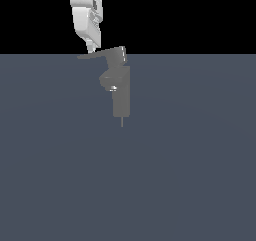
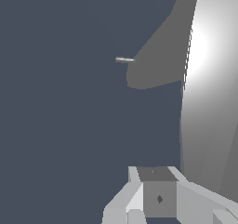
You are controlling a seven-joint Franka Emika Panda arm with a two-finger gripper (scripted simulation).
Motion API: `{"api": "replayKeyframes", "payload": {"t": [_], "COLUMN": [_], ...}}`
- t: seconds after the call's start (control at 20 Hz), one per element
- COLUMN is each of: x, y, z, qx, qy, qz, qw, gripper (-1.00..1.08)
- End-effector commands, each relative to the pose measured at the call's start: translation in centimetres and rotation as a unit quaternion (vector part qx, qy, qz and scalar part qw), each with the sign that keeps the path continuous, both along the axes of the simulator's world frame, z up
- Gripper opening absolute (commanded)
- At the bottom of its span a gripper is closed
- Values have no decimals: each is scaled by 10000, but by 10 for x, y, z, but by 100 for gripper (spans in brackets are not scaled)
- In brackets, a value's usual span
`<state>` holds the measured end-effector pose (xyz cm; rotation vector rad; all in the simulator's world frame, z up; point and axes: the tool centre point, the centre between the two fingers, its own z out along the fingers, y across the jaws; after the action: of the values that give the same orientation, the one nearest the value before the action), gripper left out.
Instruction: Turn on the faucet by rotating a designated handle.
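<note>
A small matte grey faucet [image 1: 121, 97] stands upright on a flat slate-blue surface [image 1: 190, 175], a little toward the exterior view's left of centre and close to the surface's far edge, where black background begins. Its body is a blocky rectangular column. A short angled spout stub [image 1: 109, 80] juts from the column toward the exterior view's left, and a bright white glint [image 1: 113, 88] sits just beneath it. A thin pale line runs down from the column's base.

On top of the column sits a boxy hub, and from it the handle [image 1: 97, 54], a thin flat grey blade, reaches out toward the exterior view's left, tapering to a point and lying nearly level.

A white robot arm [image 1: 86, 15] comes down from the top of the exterior view. Its end effector [image 1: 92, 48] hangs right at the handle blade, at or just above its upper face, partway along its length; whether they touch cannot be told.

In the wrist view, a large pale curved shape [image 2: 209, 93] fills one side, with a dark grey form [image 2: 160, 56] beside it against the blue surface. Part of the end effector's body [image 2: 158, 195] shows at the frame's edge. The fingertips are too small or hidden to read, so I cannot tell whether they are spread or closed.
</note>
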<state>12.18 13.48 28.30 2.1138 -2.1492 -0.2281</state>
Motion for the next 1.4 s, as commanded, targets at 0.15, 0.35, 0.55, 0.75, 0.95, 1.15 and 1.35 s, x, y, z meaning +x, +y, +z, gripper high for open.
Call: {"api": "replayKeyframes", "payload": {"t": [0.15,0.35,0.55,0.75,0.95,1.15,1.35], "x": [7,8,8,3,-4,-12,-20], "y": [6,7,7,8,9,10,11], "z": [-16,-21,-21,-20,-18,-17,-15], "qx": [-92,-117,-118,-118,-118,-118,-118], "qy": [30,39,39,41,41,41,41], "qz": [-257,-324,-326,-322,-322,-322,-322], "qw": [9996,9994,9994,9994,9994,9994,9994], "gripper": [-100,-100,-100,-100,-100,-100,-100]}}
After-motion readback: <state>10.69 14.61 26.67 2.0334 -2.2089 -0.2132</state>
